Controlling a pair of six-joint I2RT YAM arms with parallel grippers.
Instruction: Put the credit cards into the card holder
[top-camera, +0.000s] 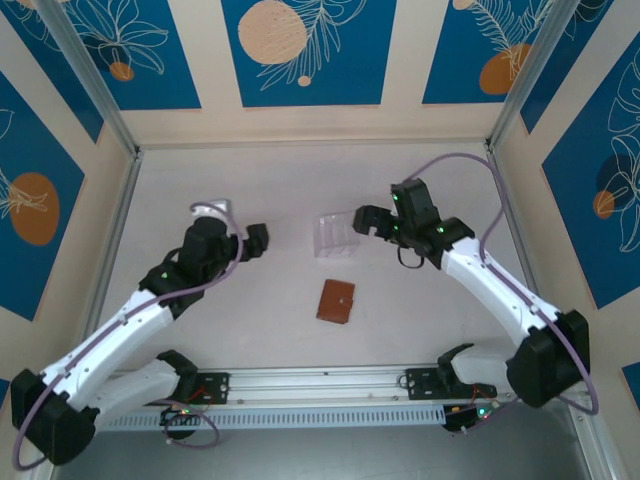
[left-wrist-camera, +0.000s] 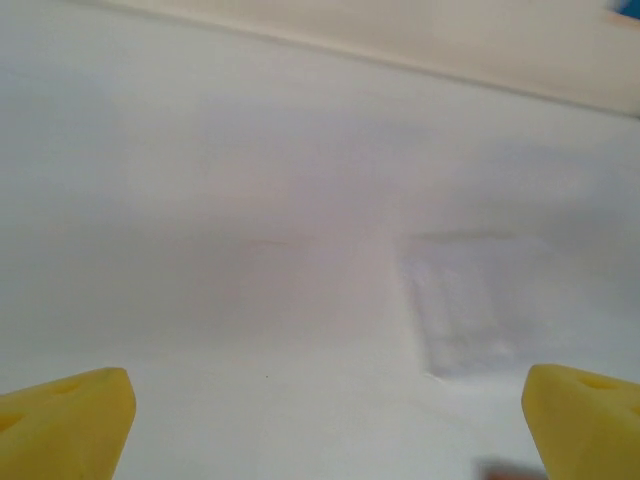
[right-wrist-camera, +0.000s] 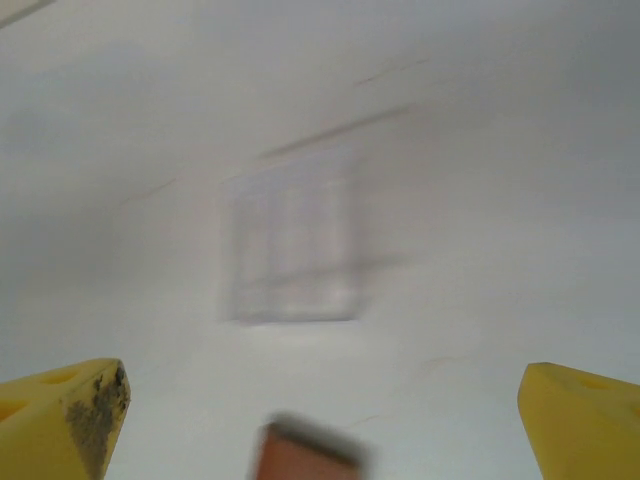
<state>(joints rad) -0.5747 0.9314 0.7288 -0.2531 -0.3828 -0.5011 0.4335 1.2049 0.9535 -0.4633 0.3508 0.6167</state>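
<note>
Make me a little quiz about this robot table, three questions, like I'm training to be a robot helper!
1. True or false: the left gripper is holding the card holder.
2. Which thing lies closest to the right gripper? A) the clear plastic box B) the card holder C) a blue cup
3. Fill the gap: both grippers are wide ____, with nothing between their fingers.

Key: 1 false, the card holder lies alone on the table. 2 A. 3 open.
</note>
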